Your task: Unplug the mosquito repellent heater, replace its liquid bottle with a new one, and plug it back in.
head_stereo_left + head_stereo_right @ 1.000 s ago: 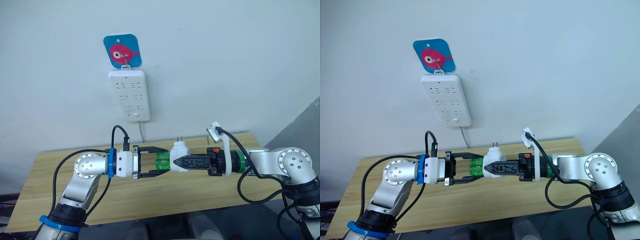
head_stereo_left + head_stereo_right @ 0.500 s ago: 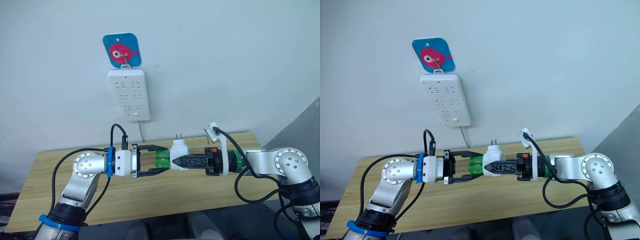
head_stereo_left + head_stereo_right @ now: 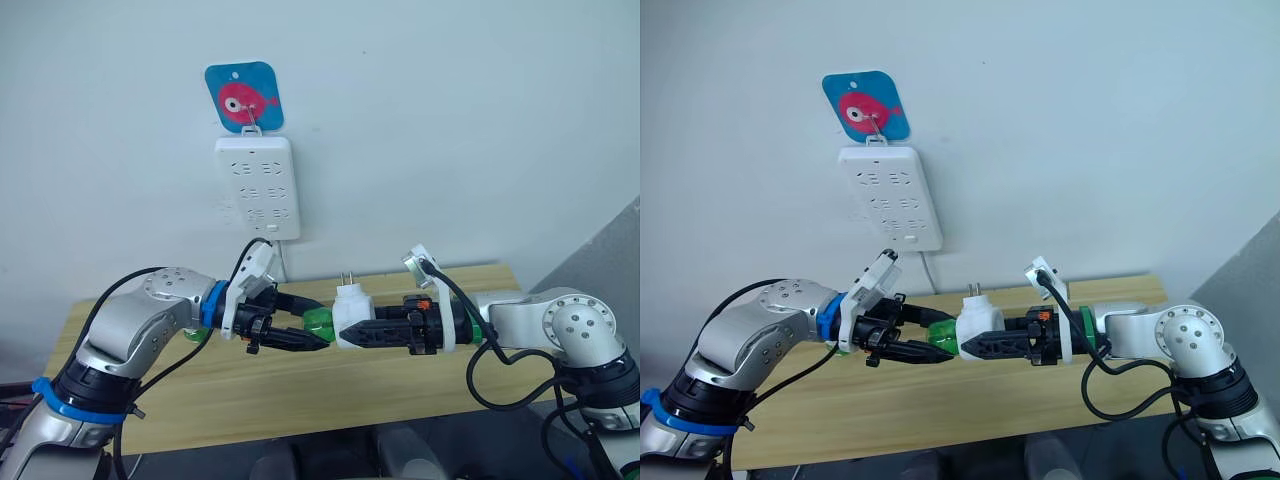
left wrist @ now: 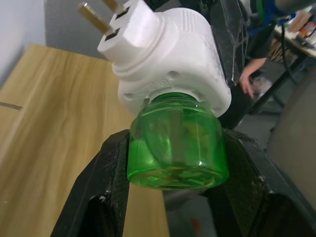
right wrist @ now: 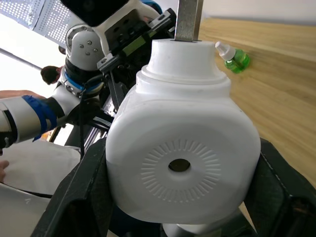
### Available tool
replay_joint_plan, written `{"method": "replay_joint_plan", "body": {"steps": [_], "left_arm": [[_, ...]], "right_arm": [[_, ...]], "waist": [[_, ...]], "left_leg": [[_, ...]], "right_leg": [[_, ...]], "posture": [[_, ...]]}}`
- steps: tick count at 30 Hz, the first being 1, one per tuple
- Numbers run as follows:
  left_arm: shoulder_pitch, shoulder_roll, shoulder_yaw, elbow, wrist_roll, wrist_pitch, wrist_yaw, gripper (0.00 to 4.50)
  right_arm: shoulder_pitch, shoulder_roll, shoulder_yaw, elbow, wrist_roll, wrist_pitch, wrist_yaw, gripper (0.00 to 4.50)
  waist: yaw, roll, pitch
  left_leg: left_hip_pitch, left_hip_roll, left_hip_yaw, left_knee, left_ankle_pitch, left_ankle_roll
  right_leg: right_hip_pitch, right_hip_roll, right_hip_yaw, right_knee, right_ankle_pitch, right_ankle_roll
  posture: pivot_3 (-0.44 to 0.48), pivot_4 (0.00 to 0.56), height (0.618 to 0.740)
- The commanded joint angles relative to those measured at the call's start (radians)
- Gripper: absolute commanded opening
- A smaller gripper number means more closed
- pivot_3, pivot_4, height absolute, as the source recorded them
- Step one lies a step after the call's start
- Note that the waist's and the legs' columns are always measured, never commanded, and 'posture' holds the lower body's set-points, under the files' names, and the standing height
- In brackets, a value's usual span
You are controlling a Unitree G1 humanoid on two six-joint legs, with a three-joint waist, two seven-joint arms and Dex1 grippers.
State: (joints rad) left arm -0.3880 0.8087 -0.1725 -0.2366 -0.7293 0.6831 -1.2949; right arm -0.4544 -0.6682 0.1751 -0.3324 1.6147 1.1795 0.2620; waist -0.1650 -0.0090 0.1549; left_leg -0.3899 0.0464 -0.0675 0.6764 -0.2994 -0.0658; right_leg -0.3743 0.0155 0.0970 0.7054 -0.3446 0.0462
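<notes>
The heater (image 3: 351, 318) hangs in the air above the wooden table (image 3: 420, 385), below the wall strip (image 3: 258, 188); its long axis runs level between the arms, bottle (image 3: 318, 323) end toward the left, vent toward the right, prongs (image 3: 347, 278) up; the right gripper (image 3: 352, 336) is clamped on its white body; the left gripper (image 3: 312, 330) is closed around the green bottle; another green bottle (image 5: 233, 57) lies on the table.

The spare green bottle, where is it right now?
In the right wrist view, the spare green bottle lies on the wooden table, apart from the heater held in the right gripper.
</notes>
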Motion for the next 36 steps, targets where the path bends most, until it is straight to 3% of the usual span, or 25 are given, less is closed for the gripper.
{"method": "replay_joint_plan", "body": {"steps": [1,7,13,17,22,27,34,36], "left_arm": [[0.007,-0.004,0.028,0.038,0.027,-0.012,0.009,2.61],[0.079,-0.062,0.073,0.013,0.162,-0.286,0.044,4.5],[0.242,-0.174,0.144,-0.06,0.323,-0.708,0.135,4.5],[0.264,-0.243,0.141,-0.039,0.408,-0.945,0.173,4.5],[0.238,-0.283,0.097,0.017,0.479,-1.096,0.193,4.5],[0.211,-0.277,0.068,0.064,0.492,-1.144,0.188,4.5],[0.196,-0.242,0.06,0.057,0.441,-1.082,0.175,2.34],[0.185,-0.219,0.057,0.038,0.402,-1.02,0.157,2.28]], "right_arm": [[-0.016,0.012,-0.037,-0.071,0.015,-0.01,0.058,3.03],[0.007,0.011,-0.058,-0.062,0.033,-0.015,0.04,3.03],[0.065,-0.014,-0.101,-0.044,0.122,-0.032,-0.03,3.03],[0.085,-0.024,-0.109,-0.038,0.168,-0.048,-0.075,3.03],[0.083,-0.031,-0.102,-0.036,0.188,-0.059,-0.099,3.03],[0.08,-0.034,-0.097,-0.041,0.193,-0.061,-0.107,3.03],[0.081,-0.034,-0.094,-0.048,0.194,-0.068,-0.112,3.03],[0.078,-0.035,-0.093,-0.05,0.184,-0.067,-0.105,3.03]], "waist": [[-0.001,0.0,0.0],[0.002,0.0,0.0],[0.006,0.0,0.0],[0.02,0.0,0.0],[0.026,0.0,0.0],[0.024,0.0,0.0],[0.023,0.0,0.0],[0.023,0.0,0.0]], "left_leg": [[0.0,0.0,0.0,0.0,0.0,0.0],[-0.002,0.0,-0.001,0.0,0.0,0.0],[-0.003,0.0,-0.001,0.0,0.0,0.0],[-0.004,0.0,-0.002,0.001,0.0,0.0],[-0.003,-0.001,-0.001,0.002,0.0,0.0],[-0.003,-0.001,0.001,0.002,0.0,0.0],[-0.003,0.0,0.0,0.001,0.0,0.0],[-0.003,0.0,0.0,0.002,0.0,0.0]], "right_leg": [[0.0,0.0,0.0,0.0,0.0,0.0],[-0.001,-0.001,-0.001,0.0,0.0,0.0],[-0.001,-0.002,0.0,-0.002,0.0,-0.001],[-0.001,-0.003,0.0,-0.002,0.001,-0.001],[0.001,-0.002,-0.001,-0.002,0.002,0.0],[0.0,-0.002,-0.001,-0.002,0.002,0.0],[0.0,-0.002,-0.001,-0.002,0.002,0.0],[0.001,-0.002,-0.001,-0.002,0.002,0.0]], "posture": [[-0.16,0.107,0.74],[-0.157,0.105,0.74],[-0.151,0.107,0.74],[-0.15,0.109,0.74],[-0.154,0.108,0.74],[-0.161,0.11,0.74],[-0.159,0.111,0.74],[-0.155,0.112,0.74]]}}
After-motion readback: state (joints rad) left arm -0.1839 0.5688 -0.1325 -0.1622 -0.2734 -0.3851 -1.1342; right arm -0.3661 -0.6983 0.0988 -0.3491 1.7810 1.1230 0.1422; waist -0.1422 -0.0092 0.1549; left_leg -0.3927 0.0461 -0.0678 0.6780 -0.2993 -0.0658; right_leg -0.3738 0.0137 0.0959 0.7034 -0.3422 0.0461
